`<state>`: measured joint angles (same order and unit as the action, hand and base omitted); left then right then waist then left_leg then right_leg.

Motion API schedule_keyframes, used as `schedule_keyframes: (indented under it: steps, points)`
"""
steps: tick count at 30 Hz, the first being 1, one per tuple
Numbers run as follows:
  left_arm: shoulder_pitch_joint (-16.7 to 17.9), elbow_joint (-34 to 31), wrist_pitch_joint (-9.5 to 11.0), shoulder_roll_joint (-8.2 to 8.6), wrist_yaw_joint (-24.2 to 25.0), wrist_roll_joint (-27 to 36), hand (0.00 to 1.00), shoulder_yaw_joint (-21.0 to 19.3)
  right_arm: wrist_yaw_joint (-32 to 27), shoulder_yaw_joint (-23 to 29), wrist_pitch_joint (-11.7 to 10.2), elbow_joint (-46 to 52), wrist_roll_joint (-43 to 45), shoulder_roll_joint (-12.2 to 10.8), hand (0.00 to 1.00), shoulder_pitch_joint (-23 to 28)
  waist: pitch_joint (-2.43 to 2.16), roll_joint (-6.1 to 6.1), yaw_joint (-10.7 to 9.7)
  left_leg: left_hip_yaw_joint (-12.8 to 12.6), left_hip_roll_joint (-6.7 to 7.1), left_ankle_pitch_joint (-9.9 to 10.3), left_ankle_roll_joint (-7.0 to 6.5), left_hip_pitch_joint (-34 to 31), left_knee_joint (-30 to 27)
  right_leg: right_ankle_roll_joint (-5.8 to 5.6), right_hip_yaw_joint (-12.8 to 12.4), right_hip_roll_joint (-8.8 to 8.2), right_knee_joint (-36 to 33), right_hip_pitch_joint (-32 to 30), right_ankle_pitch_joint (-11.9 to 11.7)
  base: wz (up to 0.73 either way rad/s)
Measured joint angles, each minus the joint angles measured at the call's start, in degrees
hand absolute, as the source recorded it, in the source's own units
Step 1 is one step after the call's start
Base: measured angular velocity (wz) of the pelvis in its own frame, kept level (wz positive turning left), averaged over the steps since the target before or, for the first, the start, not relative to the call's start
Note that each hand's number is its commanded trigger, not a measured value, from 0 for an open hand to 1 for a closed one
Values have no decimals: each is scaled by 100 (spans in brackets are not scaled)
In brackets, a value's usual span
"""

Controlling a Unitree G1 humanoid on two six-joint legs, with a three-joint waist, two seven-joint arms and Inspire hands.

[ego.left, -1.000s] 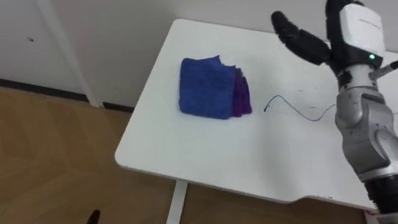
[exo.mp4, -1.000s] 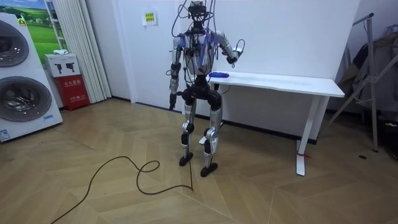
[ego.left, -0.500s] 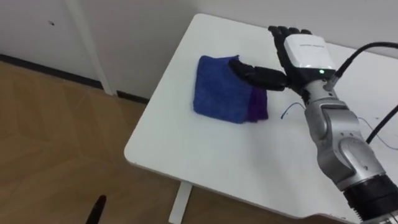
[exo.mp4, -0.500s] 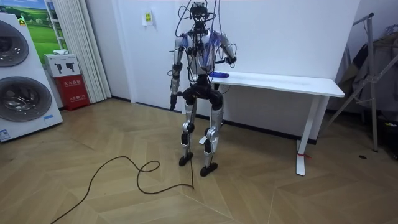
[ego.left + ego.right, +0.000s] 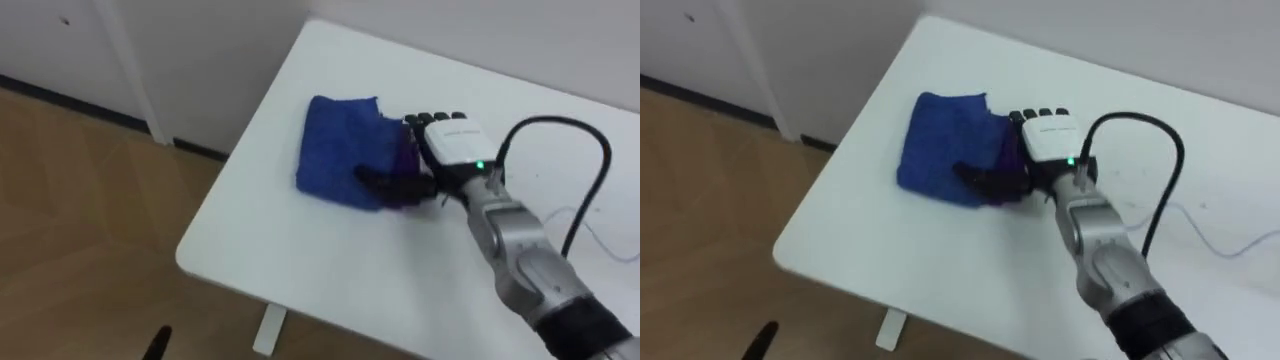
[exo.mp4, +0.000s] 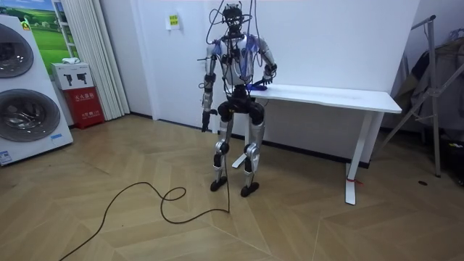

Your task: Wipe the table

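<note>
Left eye view, middle of the frame: the right hand lies palm down on the right-hand edge of a folded blue cloth. The hand is open and grasps nothing. Its fingers reach straight toward the top of the frame, and the thumb stretches out to the left across the cloth's lower right corner. A strip of purple fabric shows at the cloth's right side, partly under the hand. The cloth sits on the white worktop, near its left edge and toward the upper part of the frame. At the right of the frame, well apart from the cloth, a thin blue line is drawn on the worktop. Wooden floor fills the left of the frame below the worktop's edge.

In the room view the robot stands at the left end of the worktop, upright, its right arm stretched over that corner. The left hand hangs low beside its hip; I cannot tell its state. A washing machine and a red box stand at the far left of the frame.
</note>
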<state>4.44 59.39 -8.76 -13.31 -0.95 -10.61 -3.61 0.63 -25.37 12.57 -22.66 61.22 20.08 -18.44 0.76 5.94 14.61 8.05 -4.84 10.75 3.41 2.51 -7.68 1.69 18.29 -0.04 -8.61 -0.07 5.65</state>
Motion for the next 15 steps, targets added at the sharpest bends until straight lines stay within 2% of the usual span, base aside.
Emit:
schedule_keyframes:
  steps: [3,7,11,15]
  points:
    - [76,-6,0,-1,-35,46,0,79,-7,-3,-101,7,168,-64,0,0,2,-7,4,-14,84,-8,-14,6,-10,-11,81,-72,2,29,7,2]
    - [116,-7,14,-5,-191,113,0,89,-6,-6,-100,17,208,-90,0,1,4,-14,5,-40,177,-27,-46,-3,-10,-97,90,-161,-2,40,60,2]
    - [188,-18,15,-5,-361,128,0,165,-6,-6,-99,17,208,-206,0,2,8,-34,-1,-54,181,-31,-54,-3,-15,-104,111,-164,-2,41,64,-1]
    - [218,-69,14,51,-378,126,0,169,-7,-6,-101,17,204,-233,0,4,-1,-112,-2,-68,180,-38,-94,-29,-11,-97,222,-176,-2,67,81,6]
